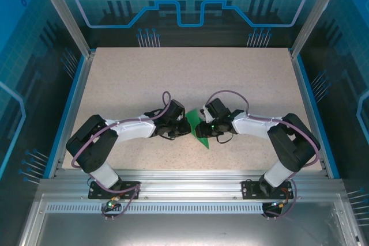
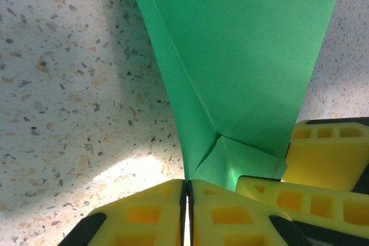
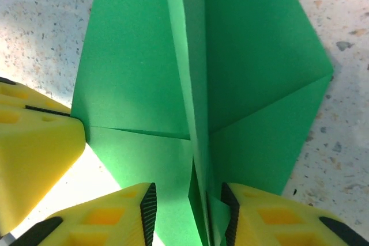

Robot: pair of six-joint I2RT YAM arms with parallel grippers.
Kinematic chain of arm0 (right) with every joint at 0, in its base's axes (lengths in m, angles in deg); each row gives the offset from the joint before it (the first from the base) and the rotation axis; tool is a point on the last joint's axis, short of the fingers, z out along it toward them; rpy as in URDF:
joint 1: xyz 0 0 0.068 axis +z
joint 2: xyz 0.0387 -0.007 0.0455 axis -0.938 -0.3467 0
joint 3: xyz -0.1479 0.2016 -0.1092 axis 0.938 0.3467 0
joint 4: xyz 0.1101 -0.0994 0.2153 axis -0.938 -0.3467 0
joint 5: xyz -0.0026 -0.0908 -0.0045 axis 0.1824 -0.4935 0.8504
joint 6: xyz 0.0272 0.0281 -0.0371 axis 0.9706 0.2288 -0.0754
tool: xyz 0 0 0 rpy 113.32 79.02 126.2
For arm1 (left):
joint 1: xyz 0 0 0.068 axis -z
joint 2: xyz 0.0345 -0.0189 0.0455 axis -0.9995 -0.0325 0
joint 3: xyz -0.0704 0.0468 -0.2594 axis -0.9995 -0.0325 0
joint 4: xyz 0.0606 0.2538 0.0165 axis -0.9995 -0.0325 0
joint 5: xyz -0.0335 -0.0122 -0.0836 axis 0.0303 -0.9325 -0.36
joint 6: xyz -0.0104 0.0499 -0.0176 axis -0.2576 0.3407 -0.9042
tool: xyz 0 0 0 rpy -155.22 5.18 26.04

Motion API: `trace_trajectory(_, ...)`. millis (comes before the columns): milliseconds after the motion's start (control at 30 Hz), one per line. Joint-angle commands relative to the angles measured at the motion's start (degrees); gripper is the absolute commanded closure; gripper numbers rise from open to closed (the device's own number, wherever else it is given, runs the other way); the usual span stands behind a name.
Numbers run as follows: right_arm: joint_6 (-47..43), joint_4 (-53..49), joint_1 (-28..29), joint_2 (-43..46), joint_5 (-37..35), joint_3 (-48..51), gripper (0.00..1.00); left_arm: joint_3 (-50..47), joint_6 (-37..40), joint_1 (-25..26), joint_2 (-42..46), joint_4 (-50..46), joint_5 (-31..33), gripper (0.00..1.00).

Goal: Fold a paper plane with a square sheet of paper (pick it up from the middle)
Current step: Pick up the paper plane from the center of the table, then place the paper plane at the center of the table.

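The square sheet of paper (image 1: 202, 139) is bright green and folded into a pointed shape with a centre ridge. It lies on the table between both grippers. My left gripper (image 2: 187, 193) is shut on the paper's (image 2: 242, 56) near folded edge, pads pressed together with the thin edge between them. My right gripper (image 3: 188, 203) straddles the raised centre ridge of the paper (image 3: 132, 73). Its jaws stand apart, the ridge close to the right pad (image 3: 229, 211) and a gap on the left side. From above, the left gripper (image 1: 183, 126) and right gripper (image 1: 204, 125) face each other, almost touching.
The speckled tabletop (image 1: 190, 79) stretches open behind the grippers, bounded by blue side rails (image 1: 304, 102) and a metal front rail (image 1: 190, 182). The right gripper's yellow fingers (image 2: 328, 159) crowd the left wrist view. The left gripper's finger (image 3: 34, 142) shows in the right wrist view.
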Motion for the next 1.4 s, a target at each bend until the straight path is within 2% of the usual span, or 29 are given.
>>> trace_trajectory(0,-1.6,-4.6,2.2,-1.8,-4.2,-2.7,0.65,-1.0,1.3,-0.4,1.7,-0.1,-0.2,0.86)
trace_trajectory(333,-1.8,-12.1,6.9,-4.3,-13.6,-9.4,0.8,-2.4,1.1,-0.6,3.9,0.2,0.3,0.81)
trace_trajectory(567,-0.8,-17.0,7.8,-3.7,-18.3,-13.9,0.92,-5.2,0.7,-1.0,10.1,-0.8,3.9,0.67)
trace_trajectory(733,0.9,-22.1,7.4,-5.8,-24.5,-19.8,0.92,-8.5,-0.4,-1.2,17.6,-4.2,10.8,0.61)
trace_trajectory(867,4.3,-24.2,6.1,-9.7,-26.1,-24.3,0.92,-11.7,-1.8,-1.7,22.9,-5.4,14.0,0.58)
trace_trajectory(1100,7.6,-27.9,5.6,-18.5,-27.0,-33.3,0.89,-15.3,-2.9,-2.2,29.0,-7.2,16.3,0.55)
trace_trajectory(1367,8.7,-28.5,5.6,-22.8,-25.8,-36.1,0.81,-17.6,-3.6,-2.8,32.5,-7.7,16.8,0.52)
